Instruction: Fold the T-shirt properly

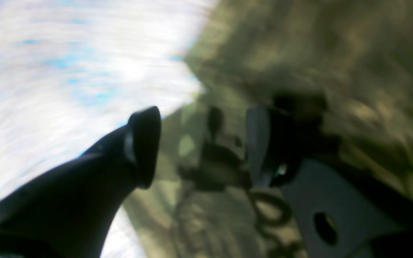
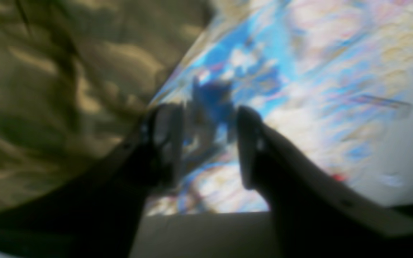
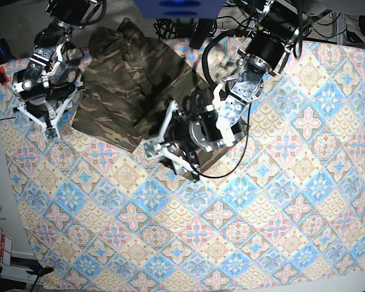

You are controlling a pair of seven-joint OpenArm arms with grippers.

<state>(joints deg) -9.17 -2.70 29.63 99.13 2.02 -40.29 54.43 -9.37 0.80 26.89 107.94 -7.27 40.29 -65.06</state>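
Observation:
The camouflage T-shirt (image 3: 131,85) lies partly folded on the table's upper left in the base view. My left gripper (image 1: 203,147) hovers over its lower right corner (image 3: 179,155). Its jaws are open, and blurred camouflage cloth (image 1: 317,53) lies between them. My right gripper (image 2: 208,147) is at the shirt's left edge, also open, with bare tablecloth showing between its fingers (image 2: 167,139). In that view the shirt (image 2: 48,89) fills the left side. Both wrist views are blurred.
The blue-pink-cream patterned tablecloth (image 3: 243,219) covers the table. The right arm (image 3: 42,91) stands at the table's left edge. The left arm (image 3: 255,61) reaches in from the upper right, with a black cable (image 3: 231,170) looping beside it.

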